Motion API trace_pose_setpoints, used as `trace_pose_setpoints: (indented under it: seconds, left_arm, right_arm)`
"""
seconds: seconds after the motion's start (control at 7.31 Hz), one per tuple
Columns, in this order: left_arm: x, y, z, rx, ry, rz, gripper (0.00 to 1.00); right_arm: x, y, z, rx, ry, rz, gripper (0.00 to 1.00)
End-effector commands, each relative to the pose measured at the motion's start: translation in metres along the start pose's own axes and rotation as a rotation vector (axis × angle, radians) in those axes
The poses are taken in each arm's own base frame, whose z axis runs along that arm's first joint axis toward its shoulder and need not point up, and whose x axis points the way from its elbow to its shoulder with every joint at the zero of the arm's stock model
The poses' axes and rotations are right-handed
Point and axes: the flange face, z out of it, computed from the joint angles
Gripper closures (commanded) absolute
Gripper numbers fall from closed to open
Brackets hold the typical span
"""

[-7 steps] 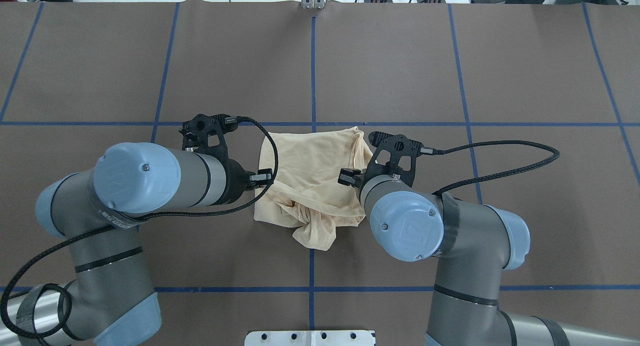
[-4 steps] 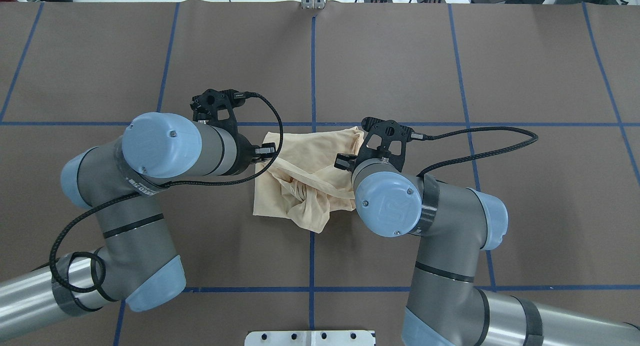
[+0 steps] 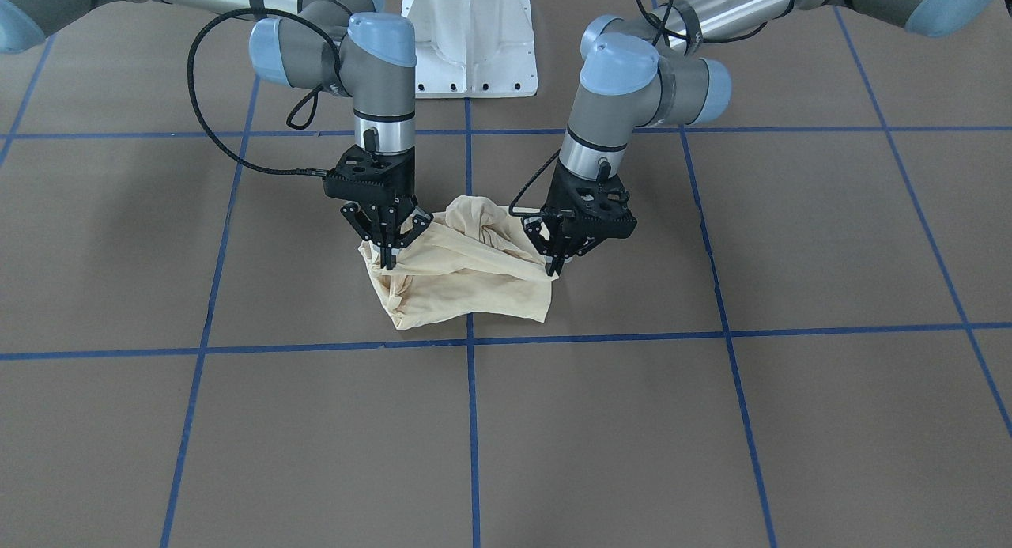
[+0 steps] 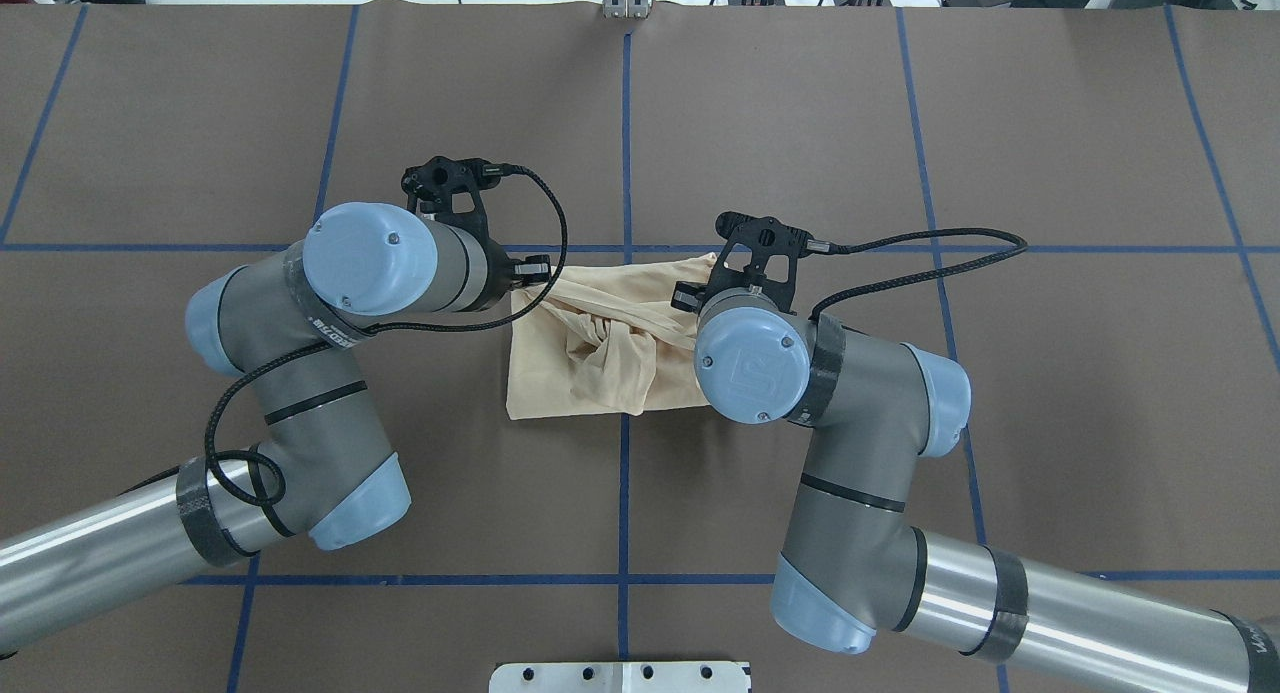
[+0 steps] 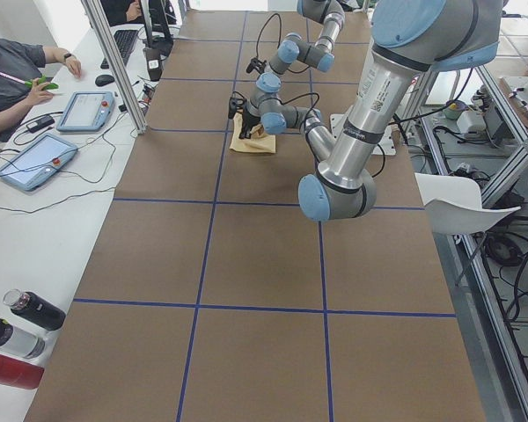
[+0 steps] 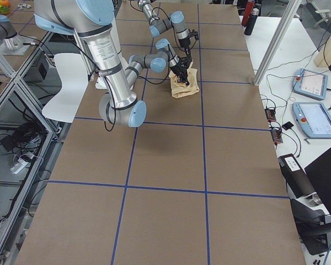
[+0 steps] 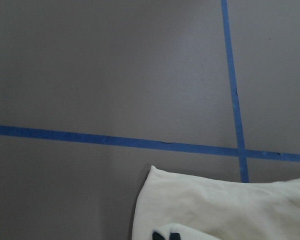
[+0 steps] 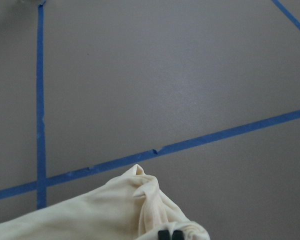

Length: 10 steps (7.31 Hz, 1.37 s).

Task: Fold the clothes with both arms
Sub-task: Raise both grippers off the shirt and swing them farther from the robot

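Observation:
The clothes are one pale cream shirt bunched in a loose fold at the table's middle, also visible in the front view. My left gripper is shut on a stretched fold at the shirt's left edge. My right gripper is shut on the fabric at the right edge. A taut band of cloth runs between them over the crumpled sleeves. In the overhead view the wrists cover both sets of fingers. Cream cloth fills the lower part of the left wrist view, and the right wrist view shows cloth as well.
Blue tape lines divide the brown table cover into squares. The white pedestal base stands behind the shirt. A person sits at a side desk with tablets, and bottles stand at that desk's near end.
Both grippers have moved away from the robot's base, dragging the near part of the shirt over the far part. The elbows swung inward and the bundle became shorter.

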Motion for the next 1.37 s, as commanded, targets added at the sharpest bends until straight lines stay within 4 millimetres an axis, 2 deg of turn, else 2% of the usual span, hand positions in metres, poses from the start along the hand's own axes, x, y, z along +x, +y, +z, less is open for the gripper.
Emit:
trace_pose_setpoints:
  seconds: [0.0,0.14,0.27,0.41,0.55,0.82,0.96,1.09,1.23]
  left_arm:
    - [-0.003,-0.006,0.012,0.007,-0.002,0.002,0.39]
    - [-0.003,-0.010,0.009,0.012,0.001,0.057,0.00]
    - [-0.011,-0.037,-0.003,0.038,0.010,0.110,0.00]
    - [-0.025,-0.057,-0.011,0.006,0.020,0.190,0.00]
    - [-0.044,-0.078,-0.020,-0.001,0.021,0.270,0.00]
    - [-0.081,-0.092,-0.023,0.029,0.019,0.338,0.00]
    - [-0.090,-0.098,-0.025,0.039,0.016,0.371,0.00]
    - [-0.090,-0.097,-0.026,0.029,0.024,0.372,0.00]
    - [-0.090,-0.097,-0.027,0.028,0.026,0.371,0.00]
  right_arm:
    - [-0.018,-0.025,0.011,-0.027,0.000,0.005,0.01]
    - [-0.025,-0.055,0.002,-0.101,-0.026,0.004,0.00]
    - [-0.029,-0.076,-0.009,-0.182,-0.053,-0.002,0.00]
    - [-0.034,-0.079,-0.022,-0.196,-0.078,-0.002,0.00]
    - [-0.048,-0.073,-0.038,-0.204,-0.091,0.007,0.00]
    - [-0.087,-0.011,-0.068,-0.199,-0.050,0.031,0.00]
    - [-0.094,0.028,-0.069,-0.182,-0.026,0.029,0.01]
    - [-0.096,0.053,-0.061,-0.174,-0.005,0.023,0.02]
    - [-0.096,0.065,-0.047,-0.152,0.021,0.008,0.08]
